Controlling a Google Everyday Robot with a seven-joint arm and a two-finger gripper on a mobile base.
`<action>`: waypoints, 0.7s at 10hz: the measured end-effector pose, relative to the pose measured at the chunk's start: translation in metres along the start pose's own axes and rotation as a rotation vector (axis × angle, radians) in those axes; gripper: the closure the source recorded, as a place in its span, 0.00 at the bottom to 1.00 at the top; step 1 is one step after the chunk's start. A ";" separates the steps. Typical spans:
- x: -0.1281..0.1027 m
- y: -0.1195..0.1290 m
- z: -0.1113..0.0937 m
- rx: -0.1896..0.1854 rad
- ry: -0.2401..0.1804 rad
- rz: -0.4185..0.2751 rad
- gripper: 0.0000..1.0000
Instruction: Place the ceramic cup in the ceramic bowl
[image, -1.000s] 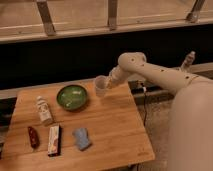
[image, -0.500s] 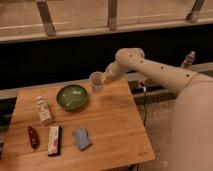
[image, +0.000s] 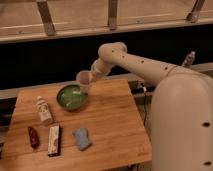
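Wooden table (image: 112, 127) | claw (image: 91, 76) clasps ceramic cup (image: 83, 83), near-upright, mouth up | over ceramic bowl (image: 64, 101) rim

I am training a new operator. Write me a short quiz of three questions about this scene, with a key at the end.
1. True or false: the ceramic cup stands beside the white bottle.
2. What does the gripper hold? A) the white bottle B) the ceramic cup C) nothing
3. Fill in: in the camera view, the white bottle stands to the ____ of the ceramic bowl.
Key: 1 false, the gripper holds the cup in the air by the bowl's right rim; 2 B; 3 left.
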 end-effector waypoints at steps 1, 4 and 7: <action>-0.001 0.007 0.009 -0.002 0.020 -0.017 1.00; -0.002 0.038 0.042 -0.017 0.090 -0.087 1.00; 0.002 0.054 0.063 -0.023 0.123 -0.131 1.00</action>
